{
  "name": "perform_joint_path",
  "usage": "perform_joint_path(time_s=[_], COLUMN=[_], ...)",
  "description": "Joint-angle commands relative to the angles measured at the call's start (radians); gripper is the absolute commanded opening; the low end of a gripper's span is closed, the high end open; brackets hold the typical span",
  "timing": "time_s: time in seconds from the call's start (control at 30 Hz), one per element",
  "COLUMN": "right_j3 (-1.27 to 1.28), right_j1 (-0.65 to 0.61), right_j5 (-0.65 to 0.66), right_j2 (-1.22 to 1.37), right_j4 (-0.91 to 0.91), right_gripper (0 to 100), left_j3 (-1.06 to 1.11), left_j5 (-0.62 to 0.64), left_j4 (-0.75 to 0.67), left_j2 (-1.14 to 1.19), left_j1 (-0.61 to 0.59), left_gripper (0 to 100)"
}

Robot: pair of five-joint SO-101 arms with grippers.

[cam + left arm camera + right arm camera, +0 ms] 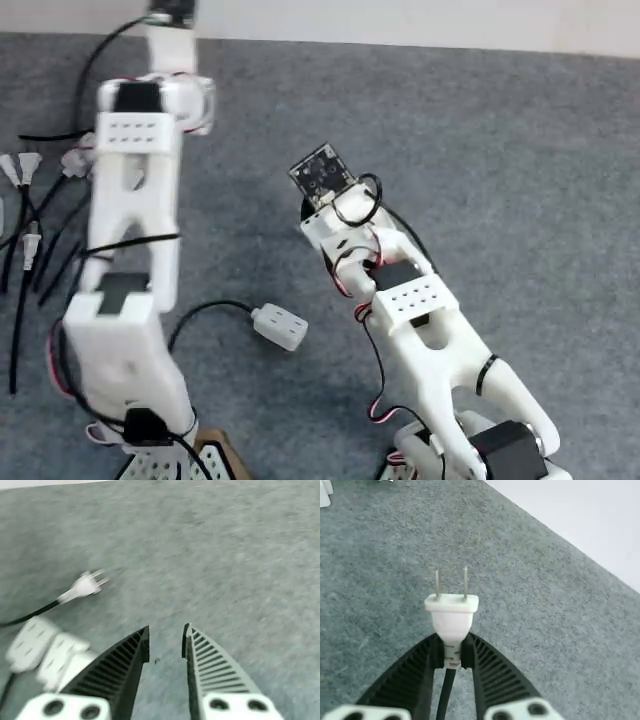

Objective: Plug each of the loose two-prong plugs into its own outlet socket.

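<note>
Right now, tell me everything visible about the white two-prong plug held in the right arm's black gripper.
The white two-prong plug has a flat rectangular plastic head, two thin metal prongs pointing away from the right gripper, and a ribbed neck leading into a black cord. That gripper clamps the neck, holding the plug seemingly above the grey felt-like table cover; nothing else touches it.
</note>
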Motion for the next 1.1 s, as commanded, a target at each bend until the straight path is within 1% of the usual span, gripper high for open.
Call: perform_joint_path(time_s=[0.0,0.17,0.23,0.3,0.43,0.53,0.63,0.7,0.87,0.97,1.07], right_j3=[-0.051,-0.114,-0.116,-0.119,-0.119,-0.120,-0.120,-0.120,-0.114,-0.107,-0.104], right_j1=[0.015,-0.007,-0.042,-0.090,-0.150,-0.157,-0.156,-0.157,-0.162,-0.194,-0.226], right_j5=[-0.020,-0.021,-0.021,-0.023,-0.054,-0.055,-0.057,-0.057,-0.087,-0.087,-0.084], right_j2=[0.016,0.093,0.094,0.099,0.102,0.096,0.094,0.093,0.091,0.097,0.101], right_j4=[0.053,0.104,0.104,0.104,0.107,0.140,0.142,0.143,0.148,0.150,0.194], right_gripper=[0.7,0.7,0.7,0.7,0.7,0.7,0.7,0.7,0.7,0.7,0.7], left_j3=[0.274,0.765,0.901,0.992,1.125,1.233,1.343,1.392,1.454,1.449,1.425], left_j5=[-0.021,-0.080,-0.098,-0.101,-0.104,-0.107,-0.127,-0.127,-0.129,-0.129,-0.129], left_j4=[-0.121,-0.371,-0.430,-0.445,-0.489,-0.525,-0.615,-0.641,-0.692,-0.692,-0.687], left_j2=[-0.349,-0.800,-0.885,-0.905,-0.912,-0.911,-0.914,-0.914,-0.909,-0.914,-0.914], left_j1=[-0.010,-0.005,-0.005,0.002,0.031,0.071,0.087,0.102,0.107,0.107,0.107], left_gripper=[16,20,20,20,20,20,20,20,20,20,19])
